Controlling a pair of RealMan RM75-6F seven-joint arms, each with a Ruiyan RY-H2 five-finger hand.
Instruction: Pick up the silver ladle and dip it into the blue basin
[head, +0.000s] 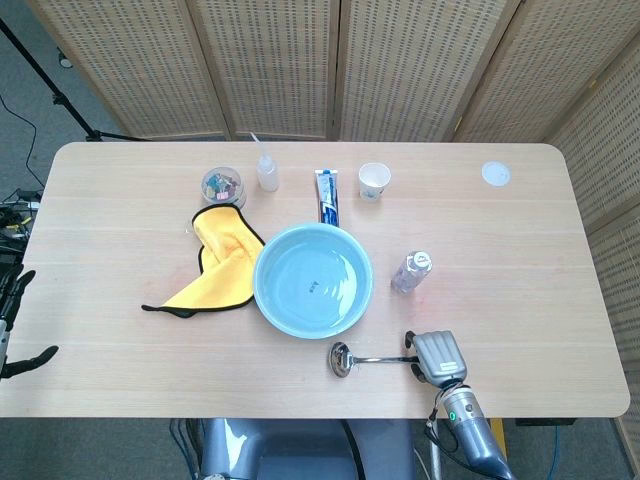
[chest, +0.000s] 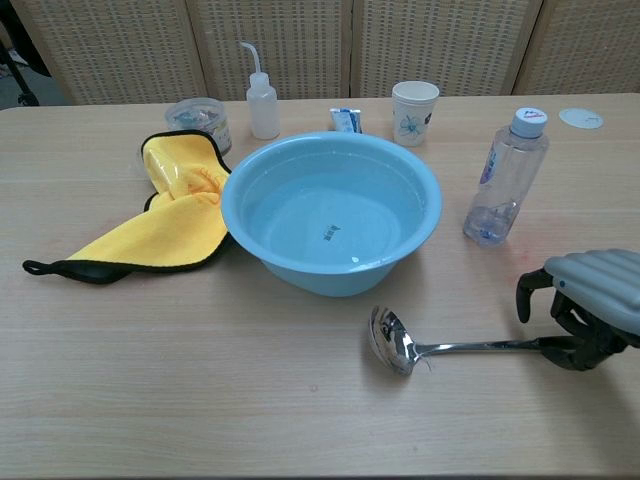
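Silver ladle (chest: 400, 342) is lying flat near the table (head: 520, 250) front edge, bowl just in front of the blue basin (chest: 331, 212), not touching it. Right hand (chest: 585, 300) is curling its fingers over the handle end; firm grip cannot be confirmed. Left hand (head: 12, 330) is hanging off the left edge, fingers spread, holding nothing. Bare tabletop is lying open to the right.

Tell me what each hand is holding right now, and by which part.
The right hand is closing on the silver ladle at its handle end; the ladle lies on the table, so a firm grip cannot be told. The left hand holds nothing.
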